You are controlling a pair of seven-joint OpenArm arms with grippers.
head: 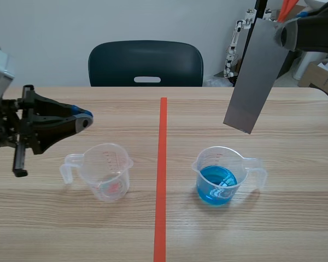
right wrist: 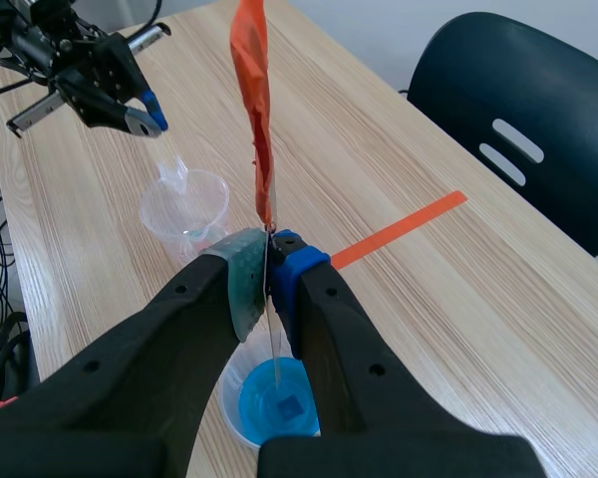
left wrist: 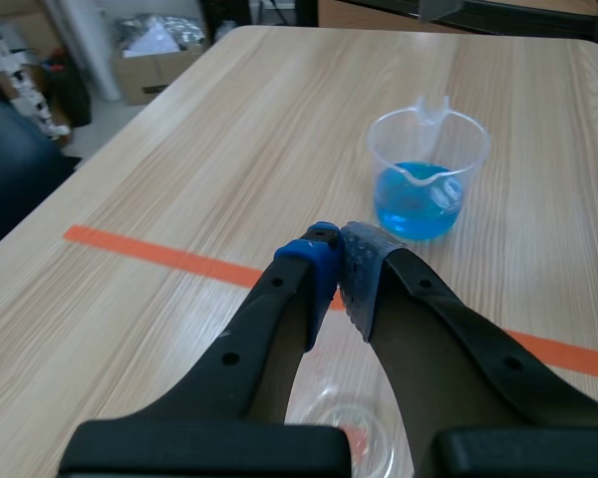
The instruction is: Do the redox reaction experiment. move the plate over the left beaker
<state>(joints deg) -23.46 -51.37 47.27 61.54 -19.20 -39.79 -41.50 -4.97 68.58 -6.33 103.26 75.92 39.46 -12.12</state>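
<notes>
A grey metal plate (head: 254, 76) hangs tilted in the air at the far right, its lower corner above the beaker of blue liquid (head: 218, 177). My right gripper (head: 280, 31) is shut on the plate's upper end. In the right wrist view the plate (right wrist: 275, 349) shows edge-on between the pads (right wrist: 241, 279), with an orange strip (right wrist: 251, 80) at its top and the blue beaker (right wrist: 274, 408) below. The clear left beaker (head: 106, 172) stands left of the tape line. My left gripper (head: 86, 119) hovers shut and empty above and behind it.
A dark chair (head: 146, 63) stands at the table's far edge. The left wrist view has the shut gripper (left wrist: 339, 249) over the clear beaker's rim (left wrist: 344, 428), with the blue beaker (left wrist: 427, 179) ahead across the tape. Boxes sit beyond the table's right end.
</notes>
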